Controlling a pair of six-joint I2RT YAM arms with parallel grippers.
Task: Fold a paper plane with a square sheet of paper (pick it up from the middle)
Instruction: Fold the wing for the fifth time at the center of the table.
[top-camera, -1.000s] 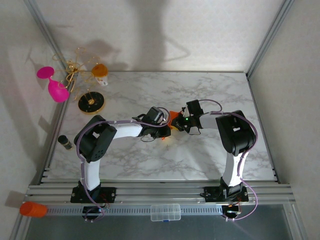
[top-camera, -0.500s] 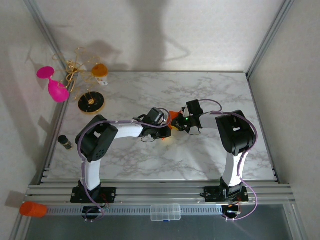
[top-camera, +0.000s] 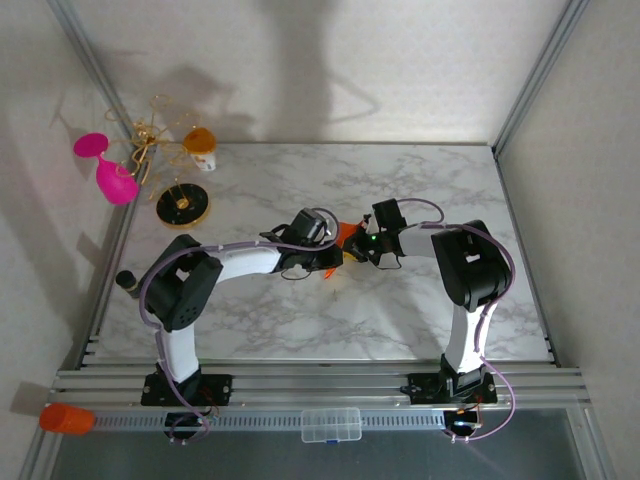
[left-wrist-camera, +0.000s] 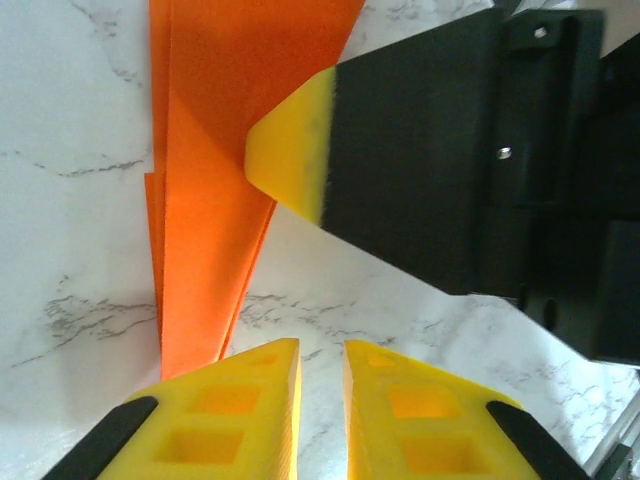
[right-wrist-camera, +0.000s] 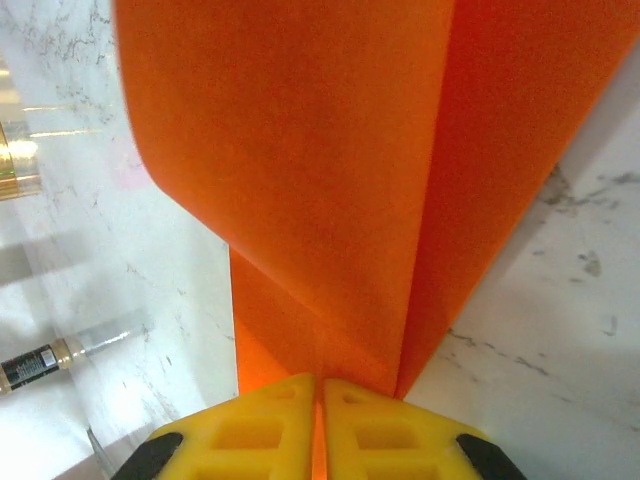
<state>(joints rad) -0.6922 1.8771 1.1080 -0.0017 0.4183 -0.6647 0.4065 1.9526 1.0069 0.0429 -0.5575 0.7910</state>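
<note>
Matt orange paper plane on glossy marbled table.

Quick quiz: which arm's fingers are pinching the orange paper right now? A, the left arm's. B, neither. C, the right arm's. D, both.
C: in the right wrist view the orange paper runs straight into the closed seam between the right fingers, while the left fingers stand slightly apart with only the bare marble table showing between them.
</note>
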